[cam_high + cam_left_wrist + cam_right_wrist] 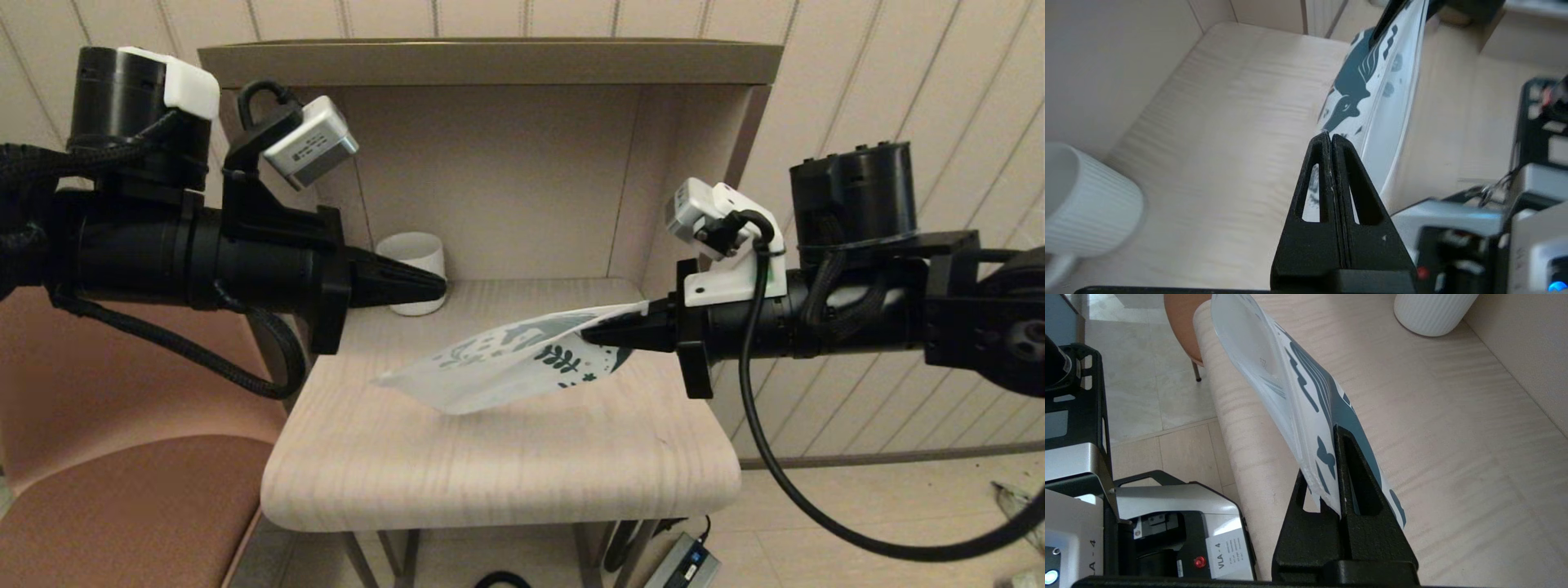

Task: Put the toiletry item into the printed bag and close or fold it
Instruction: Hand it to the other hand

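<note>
Held printed bag [506, 359] and mug [415, 269] crowd the shelf [506, 465].

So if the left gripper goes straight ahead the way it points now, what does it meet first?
Probably the printed bag, which the right gripper holds up above the table. The closed left gripper points at it, though the depth is unclear.

The left arm reaches in horizontally from the left of the head view, its black pointed left gripper [437, 285] pressed together on nothing. The right arm enters from the right, its black right gripper [589, 333] clamped on the white leaf-printed bag [498, 359].
</note>
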`<state>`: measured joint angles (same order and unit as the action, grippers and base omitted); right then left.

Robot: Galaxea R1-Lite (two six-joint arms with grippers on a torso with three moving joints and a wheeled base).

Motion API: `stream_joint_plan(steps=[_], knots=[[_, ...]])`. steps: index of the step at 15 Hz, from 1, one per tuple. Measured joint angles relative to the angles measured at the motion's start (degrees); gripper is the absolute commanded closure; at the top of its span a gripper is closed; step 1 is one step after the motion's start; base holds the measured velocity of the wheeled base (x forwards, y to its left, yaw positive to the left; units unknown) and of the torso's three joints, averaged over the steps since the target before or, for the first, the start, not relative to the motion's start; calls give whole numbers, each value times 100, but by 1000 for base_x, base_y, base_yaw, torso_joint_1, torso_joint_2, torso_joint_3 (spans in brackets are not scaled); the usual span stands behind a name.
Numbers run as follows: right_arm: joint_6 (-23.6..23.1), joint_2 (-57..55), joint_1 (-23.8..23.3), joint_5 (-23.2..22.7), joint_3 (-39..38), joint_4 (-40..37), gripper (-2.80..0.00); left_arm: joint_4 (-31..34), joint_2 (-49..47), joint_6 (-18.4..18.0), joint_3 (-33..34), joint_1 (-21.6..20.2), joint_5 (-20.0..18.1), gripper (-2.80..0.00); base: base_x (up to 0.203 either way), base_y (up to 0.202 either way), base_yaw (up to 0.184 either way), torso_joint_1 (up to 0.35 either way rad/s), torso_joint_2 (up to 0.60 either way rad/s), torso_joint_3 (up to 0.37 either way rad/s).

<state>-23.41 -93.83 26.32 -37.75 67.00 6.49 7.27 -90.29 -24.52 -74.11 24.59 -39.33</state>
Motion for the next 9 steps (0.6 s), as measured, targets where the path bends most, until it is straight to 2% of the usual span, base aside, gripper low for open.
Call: stream_joint_plan(steps=[2,4,6,9], knots=[[4,15,0,0,0,-3,0,-633,56,327,368,-103,0,0,0,0,0,0,0,0],[82,34,-14,0,39,-13,0,-1424,79,858,725,-292,-21,0,0,0,0,0,0,0],[162,73,-83,0,94,-24,0,-2133,58,1252,1018,-529,-246,0,0,0,0,0,0,0],[284,196,-160,-6,94,-61,0,-2611,-94,1461,1119,-863,-548,0,0,0,0,0,0,0]])
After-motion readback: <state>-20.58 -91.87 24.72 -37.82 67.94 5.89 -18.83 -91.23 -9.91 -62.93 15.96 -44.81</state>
